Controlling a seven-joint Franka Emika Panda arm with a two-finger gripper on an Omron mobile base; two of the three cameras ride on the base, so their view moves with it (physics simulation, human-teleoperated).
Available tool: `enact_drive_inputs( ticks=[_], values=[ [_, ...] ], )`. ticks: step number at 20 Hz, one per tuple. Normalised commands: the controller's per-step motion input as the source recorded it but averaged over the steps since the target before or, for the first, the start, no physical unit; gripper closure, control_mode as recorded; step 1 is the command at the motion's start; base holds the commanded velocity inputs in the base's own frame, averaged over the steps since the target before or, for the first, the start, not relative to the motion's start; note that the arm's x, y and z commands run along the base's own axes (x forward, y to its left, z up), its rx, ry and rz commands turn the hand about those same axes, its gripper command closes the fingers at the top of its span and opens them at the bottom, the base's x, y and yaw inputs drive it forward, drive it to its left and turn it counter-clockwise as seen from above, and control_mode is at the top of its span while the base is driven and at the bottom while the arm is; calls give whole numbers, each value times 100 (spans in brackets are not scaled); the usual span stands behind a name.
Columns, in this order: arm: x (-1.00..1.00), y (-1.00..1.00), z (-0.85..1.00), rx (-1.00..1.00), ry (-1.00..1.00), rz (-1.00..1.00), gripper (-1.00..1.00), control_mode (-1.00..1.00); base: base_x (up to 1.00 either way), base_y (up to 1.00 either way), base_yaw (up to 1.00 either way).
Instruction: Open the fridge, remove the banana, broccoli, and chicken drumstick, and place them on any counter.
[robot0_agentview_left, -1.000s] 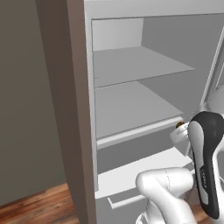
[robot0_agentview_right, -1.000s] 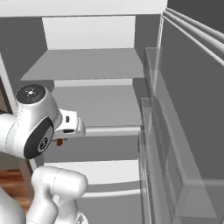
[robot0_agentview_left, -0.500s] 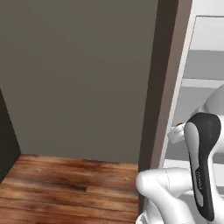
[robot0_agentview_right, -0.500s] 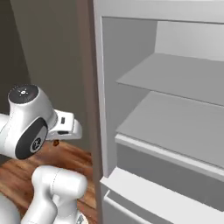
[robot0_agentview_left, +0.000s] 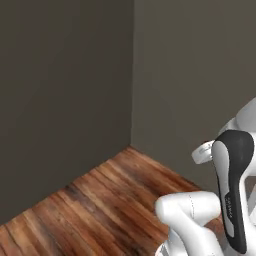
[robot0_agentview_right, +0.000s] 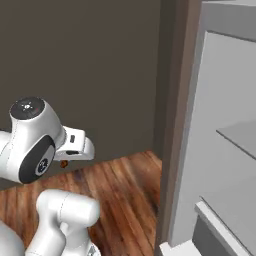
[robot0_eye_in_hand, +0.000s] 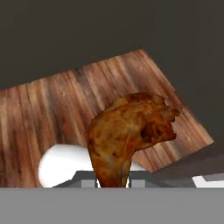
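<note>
Wooden floor (robot0_eye_in_hand: 65, 109) and dark walls (robot0_agentview_left: 65, 100) lie ahead of me; the fridge (robot0_agentview_right: 220, 150) stands open at right. My gripper (robot0_eye_in_hand: 113, 177) is clamped on the chicken drumstick (robot0_eye_in_hand: 127, 131), carried above the floor.

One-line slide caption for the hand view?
Tool shut on a reddish-brown, glossy chicken drumstick, carried above brown wooden plank floor.

Flat, even rendered light with no visible source and no glare. The walls (robot0_agentview_left: 65, 100) are dim and dull, darkest toward the upper part of each frame. The floor (robot0_agentview_left: 100, 210) looks soft and slightly blurred. The fridge (robot0_agentview_right: 225, 150) at right is brightest. The drumstick (robot0_eye_in_hand: 127, 135), close to the lens, shows coarse, smeared texture.
</note>
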Motion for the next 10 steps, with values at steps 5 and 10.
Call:
enact_drive_inputs(
  ticks=[5, 10],
  values=[
    [0, 0, 0, 0, 0, 0, 100, 100, 0, 0, 100],
    [0, 0, 0, 0, 0, 0, 100, 100, 0, 0, 100]
  ],
)
